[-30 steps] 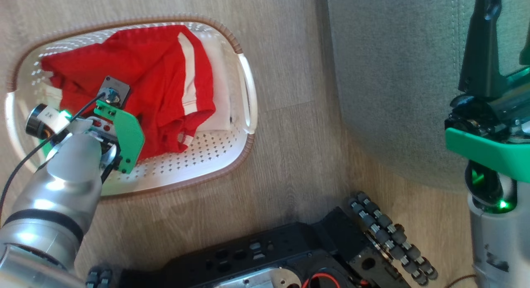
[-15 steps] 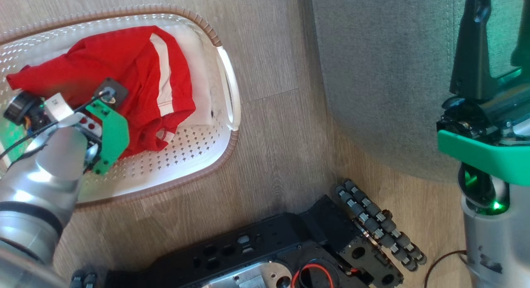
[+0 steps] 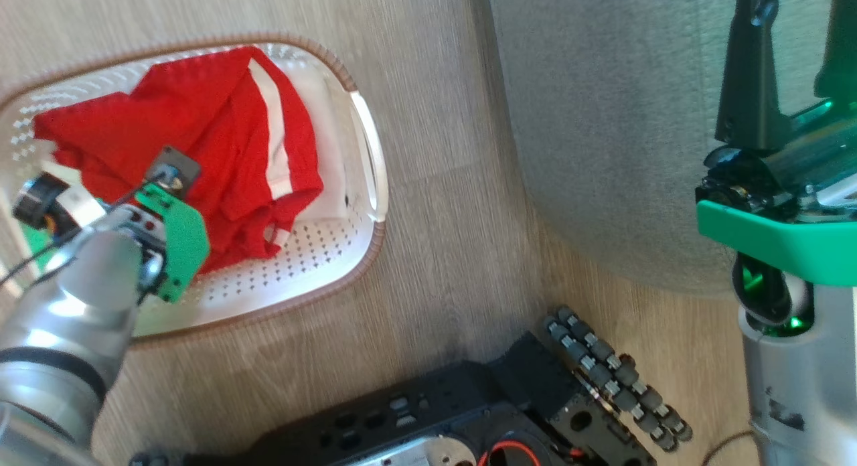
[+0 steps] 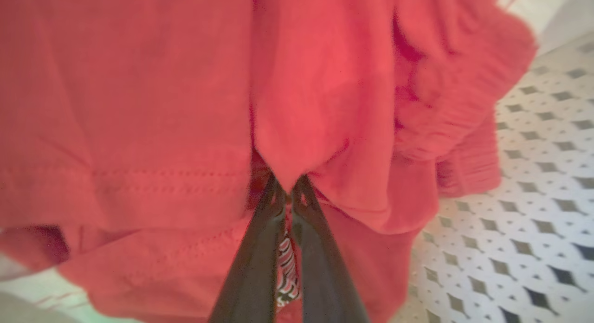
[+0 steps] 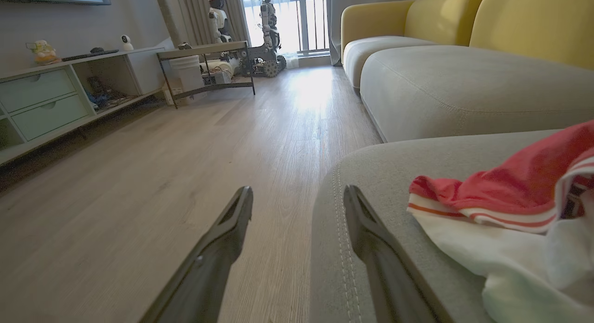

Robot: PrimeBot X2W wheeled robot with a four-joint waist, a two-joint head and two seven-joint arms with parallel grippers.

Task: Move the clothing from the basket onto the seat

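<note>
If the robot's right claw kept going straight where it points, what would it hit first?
Nothing nearby: the right gripper points over wooden floor beside the seat; perhaps the far metal-framed table, though depth is unclear.

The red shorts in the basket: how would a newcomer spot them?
On the wooden floor left of the grey seat stands a white perforated basket. Inside lie the red shorts. Their white side stripe sets them apart from the plain white cloth beneath.
</note>
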